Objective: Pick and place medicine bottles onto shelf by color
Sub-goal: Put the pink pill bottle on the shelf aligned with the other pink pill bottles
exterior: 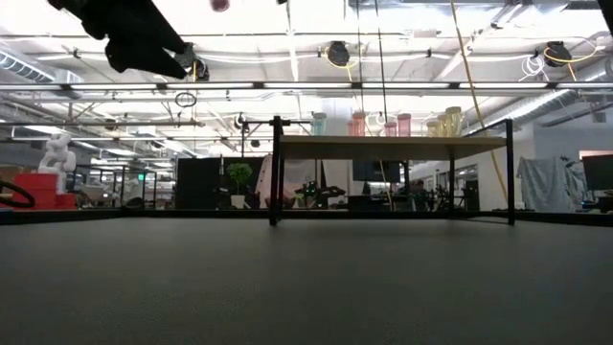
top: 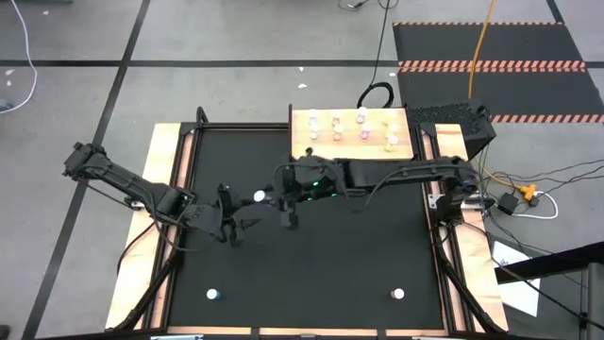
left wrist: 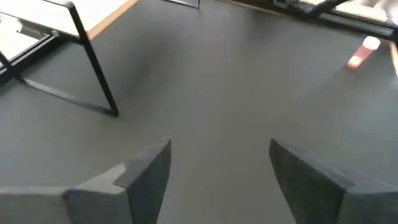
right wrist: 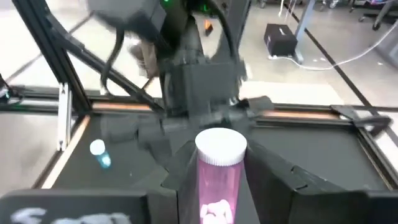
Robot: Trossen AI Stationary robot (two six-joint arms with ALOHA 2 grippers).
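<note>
The right hand (top: 268, 197) sits near the middle of the black desk (top: 311, 264), its fingers (right wrist: 280, 180) pinching a pink bottle (right wrist: 219, 177) with a white cap; in the right wrist view the bottle stands upright between the two dark fingers, and from above its white cap shows at the tip of the hand. The left hand (top: 238, 223) is just beside the right hand, facing it; its two fingers (left wrist: 140, 180) are spread wide with only bare desk between them. Beyond the right hand, at the far edge of the desk, stands the light-wood shelf (top: 304, 142) on thin black legs, carrying several small bottles with white caps, pink and yellowish among them. Toward the near edge of the desk, well apart from both hands, stand two more bottles: a bluish bottle (top: 213, 295) on the left arm's side and a second pink bottle (top: 397, 295) on the right arm's side. The low view shows the shelf's board with the row of pale bottles on top of it.
</note>
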